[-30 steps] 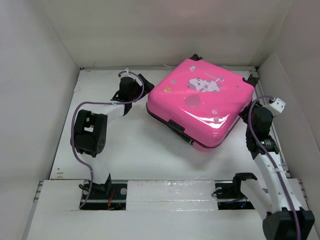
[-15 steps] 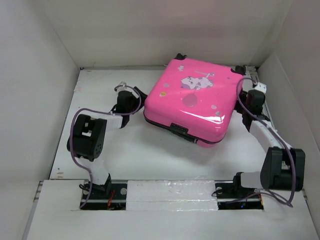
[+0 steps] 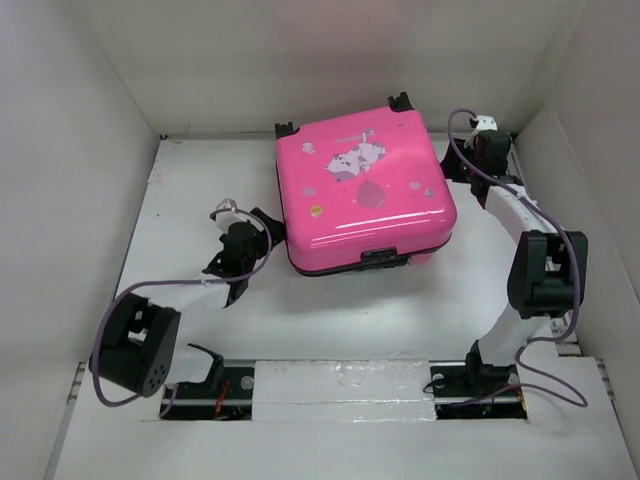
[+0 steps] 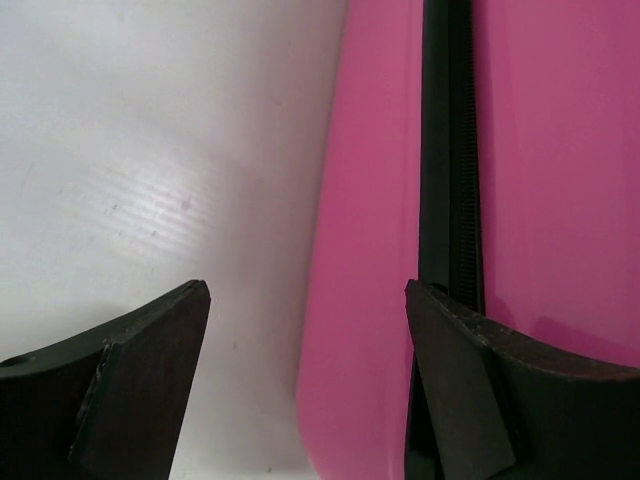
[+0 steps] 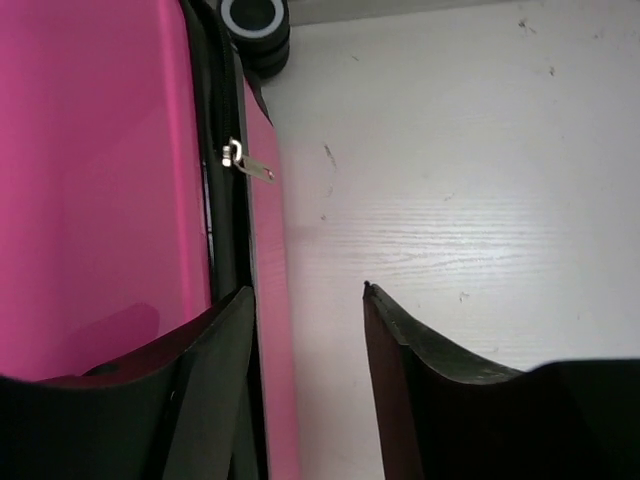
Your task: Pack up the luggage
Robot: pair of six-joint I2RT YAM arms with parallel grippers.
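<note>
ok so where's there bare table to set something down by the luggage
The widest bare table lies between the luggage and the base rail. Another patch sits in the far left corner. It is crowded right of the luggage, along the right arm, and at the left tool.

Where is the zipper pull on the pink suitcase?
In the right wrist view, the silver zipper pull sits on the black seam of the luggage, left of centre, between a wheel above and the fingers of the right gripper below.
</note>
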